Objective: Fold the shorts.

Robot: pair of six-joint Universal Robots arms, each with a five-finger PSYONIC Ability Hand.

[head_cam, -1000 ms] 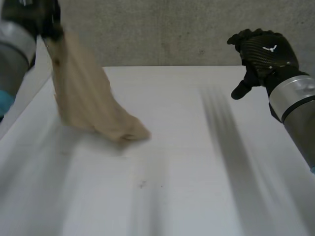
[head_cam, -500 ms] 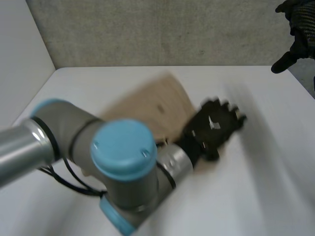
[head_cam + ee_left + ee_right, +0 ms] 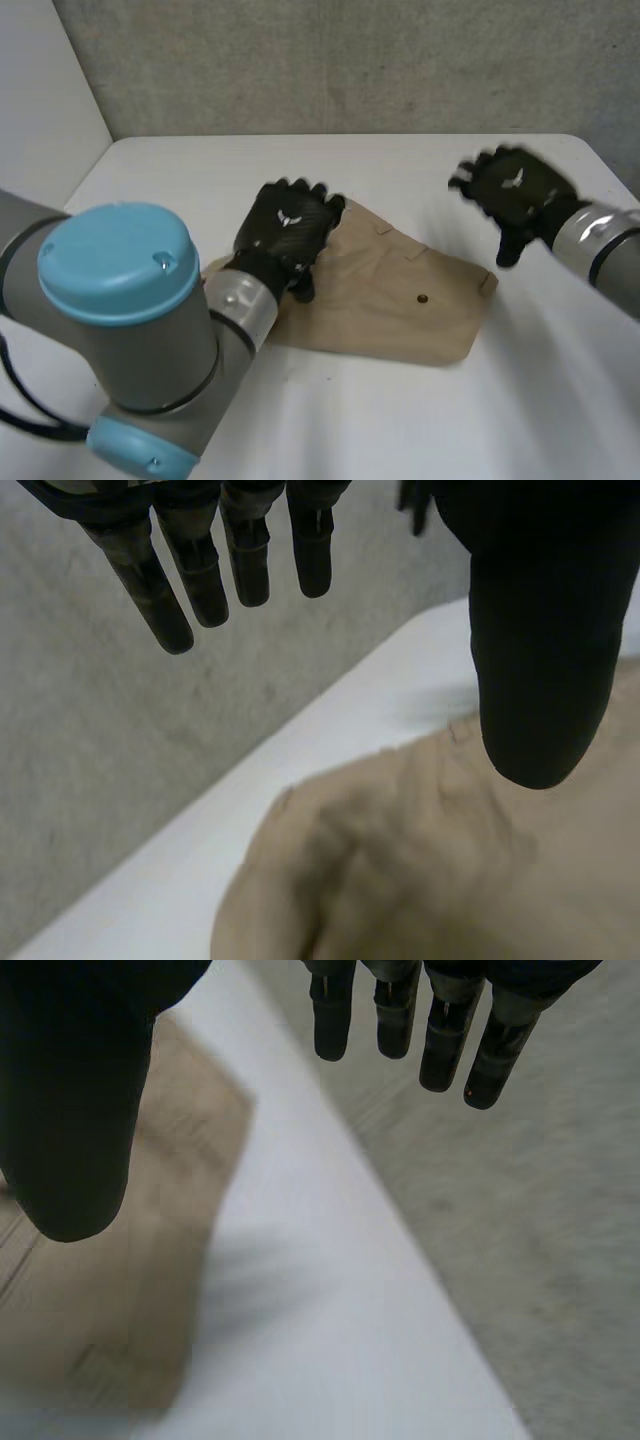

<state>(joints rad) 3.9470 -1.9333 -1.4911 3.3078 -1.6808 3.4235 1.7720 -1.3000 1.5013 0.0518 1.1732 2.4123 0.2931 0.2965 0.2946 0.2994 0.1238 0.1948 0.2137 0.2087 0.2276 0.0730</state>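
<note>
Two hands seen from the head: which is nearer the shorts [image 3: 390,300]?
— The left hand [image 3: 285,235], placed over the end nearest it. The shorts are spread flat on the table [image 3: 400,160], long axis running toward the right hand [image 3: 515,190], held just past the far end.
Left wrist?
— Fingers held straight, nothing gripped, shorts under the palm.
Right wrist?
— Fingers straight too, empty; a shorts corner is seen beside the thumb.

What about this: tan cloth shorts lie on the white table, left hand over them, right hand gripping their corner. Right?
No: the right hand grips nothing. The right wrist view shows it open beside the tan cloth shorts. The rest holds.
</note>
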